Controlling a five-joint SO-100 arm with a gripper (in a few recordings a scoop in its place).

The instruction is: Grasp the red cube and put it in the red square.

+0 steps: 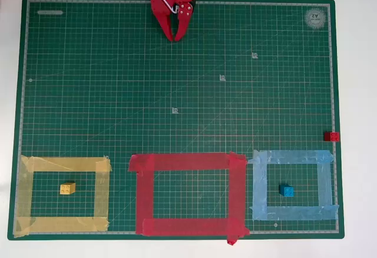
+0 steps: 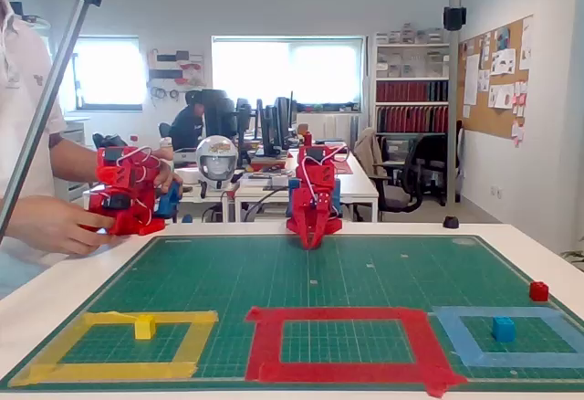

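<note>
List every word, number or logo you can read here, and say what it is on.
None reads clearly.
Round logo, mat's top right corner: too blurred to read.
Pale label, mat's top left corner: too small to read.
Small white marks among the mat's grid: too small to read.
Papers on the corkboard: too small to read.

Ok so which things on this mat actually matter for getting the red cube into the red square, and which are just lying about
For the job:
- red cube, at the mat's right edge, above the blue outline in the overhead view
- red square, nothing inside it
- claw, at the mat's top edge, far from the cube

Just lying about:
- yellow block in the yellow tape outline
- blue block in the light blue tape outline
- green mat
</note>
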